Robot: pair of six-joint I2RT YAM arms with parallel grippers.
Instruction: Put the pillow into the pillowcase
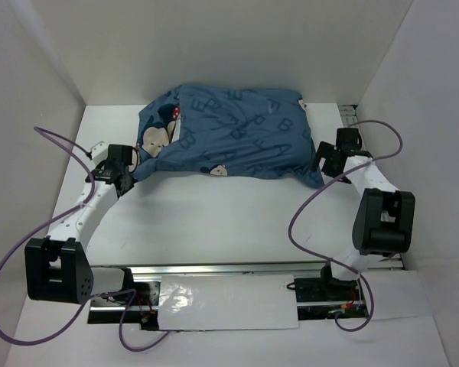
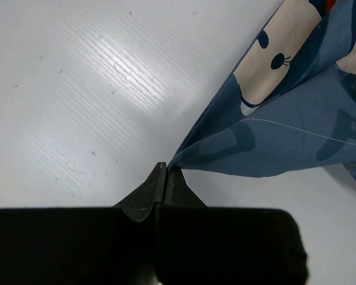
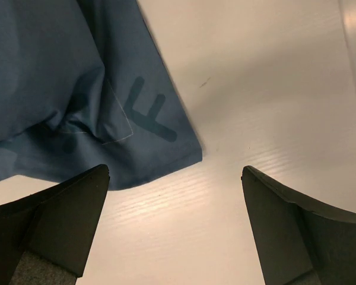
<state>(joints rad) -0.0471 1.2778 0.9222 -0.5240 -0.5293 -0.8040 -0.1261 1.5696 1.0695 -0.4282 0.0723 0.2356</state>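
Pillowcase: I see the pillowcase lying plump at the 12 o'clock end of the table, with its open mouth toward 9 o'clock.
Pillow: the pillow is inside; only a pale strip shows at the mouth.
Left jaws: my left gripper sits at the case's 8 o'clock corner. Its jaws are pressed together on a pulled-out point of the blue hem, which runs off toward 2 o'clock in the wrist view.
Right jaws: my right gripper is at the case's 4 o'clock corner with its jaws spread wide, gripping nothing.
Right wrist view: the case's corner lies on the table toward 10 o'clock, just beyond the left fingertip; bare table fills the gap.
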